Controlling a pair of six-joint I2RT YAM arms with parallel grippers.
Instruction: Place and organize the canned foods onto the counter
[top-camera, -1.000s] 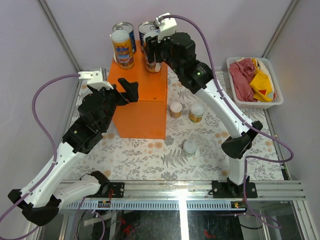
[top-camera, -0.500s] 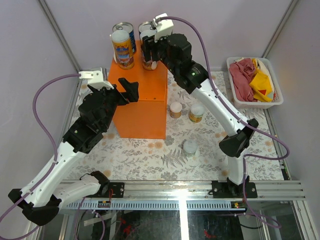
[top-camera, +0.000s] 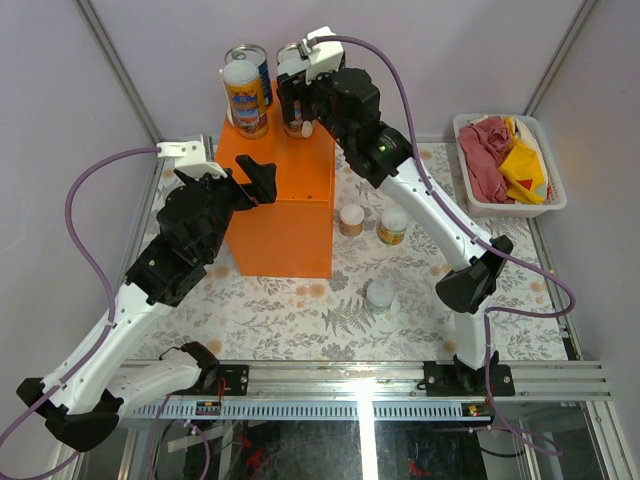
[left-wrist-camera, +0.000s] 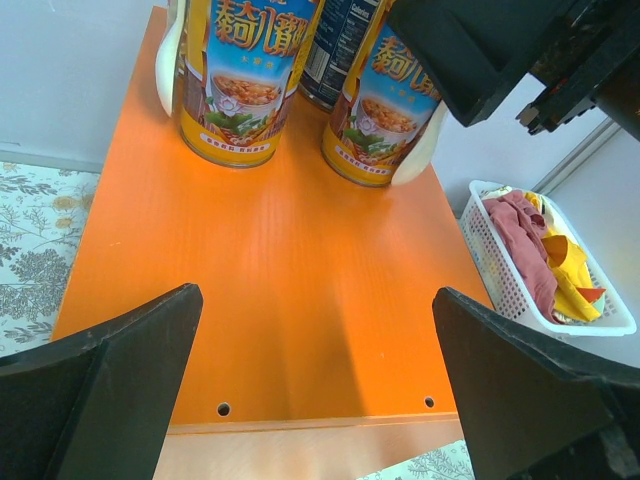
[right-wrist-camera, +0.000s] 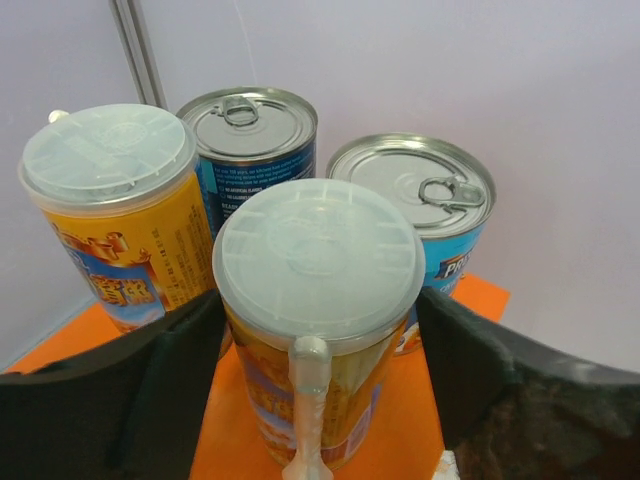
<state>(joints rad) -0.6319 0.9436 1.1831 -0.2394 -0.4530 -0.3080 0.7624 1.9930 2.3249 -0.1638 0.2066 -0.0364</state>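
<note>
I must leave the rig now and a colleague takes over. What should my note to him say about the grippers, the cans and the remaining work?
Left gripper: open, empty, above the near end of the orange box.
Right gripper: opening around a tall yellow can at the far end of the box. The can's base seems to rest on the top, and it is being released.
Done: the other tall yellow can and two blue cans stand at the far end of the box.
Left: draw the right gripper back from the can, then bring up the three short cans standing on the table, right of the box.
</note>
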